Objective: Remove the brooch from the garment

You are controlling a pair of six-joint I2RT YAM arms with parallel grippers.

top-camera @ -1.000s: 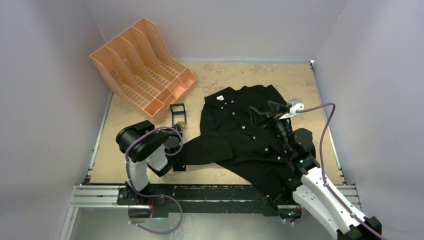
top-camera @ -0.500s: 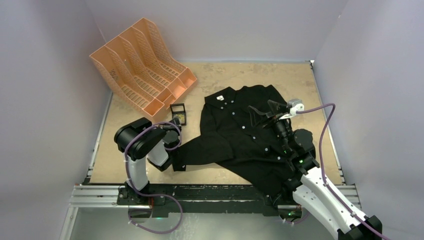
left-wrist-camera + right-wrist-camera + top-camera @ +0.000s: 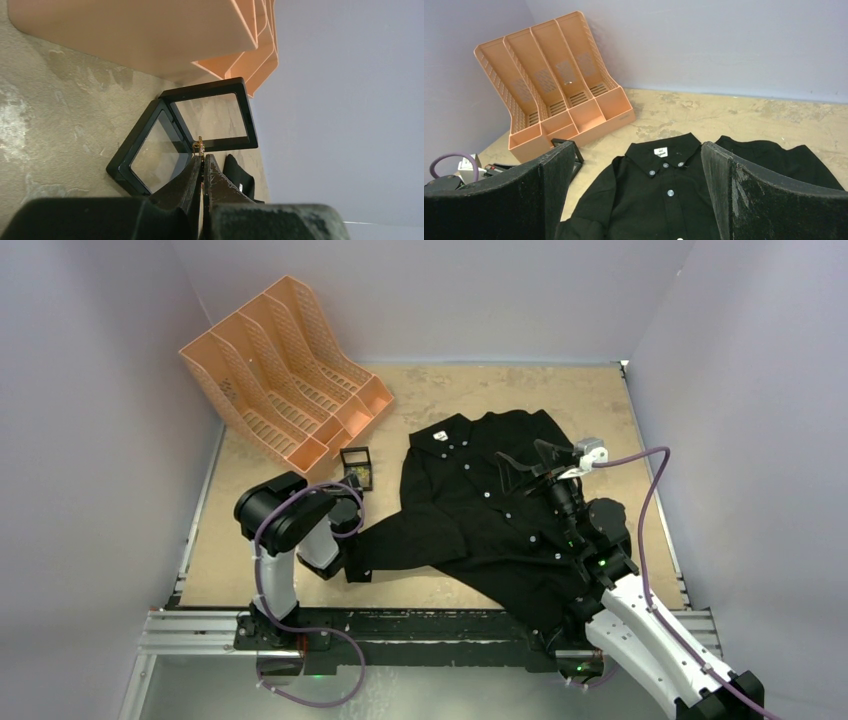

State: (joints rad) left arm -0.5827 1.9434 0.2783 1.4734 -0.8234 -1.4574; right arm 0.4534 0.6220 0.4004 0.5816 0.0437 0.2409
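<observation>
Left arm (image 3: pixel 290 525): jaws together, clamped on the brooch (image 3: pixel 199 146). The gold pin sticks out past the jaw tips. In the left wrist view it sits in front of the hinge of the open black box (image 3: pixel 182 132). I cannot tell whether it touches the box.

Box: two black frames with clear panels. One lies flat on the surface (image 3: pixel 500 390) and the other stands up. It sits just beside the near end of the orange rack (image 3: pixel 285 370).

Brooch is off the shirt (image 3: pixel 470 520), well to the left of the collar.

Shirt: black, spread on the surface right of centre. Its collar with the white label faces the far wall, the white buttons run down the front, and one sleeve reaches toward the left arm.

Right arm (image 3: pixel 640 610): jaws wide apart and holding nothing. They hang over the right half of the shirt, and the right wrist view shows the collar between the two fingers (image 3: pixel 549 195).
</observation>
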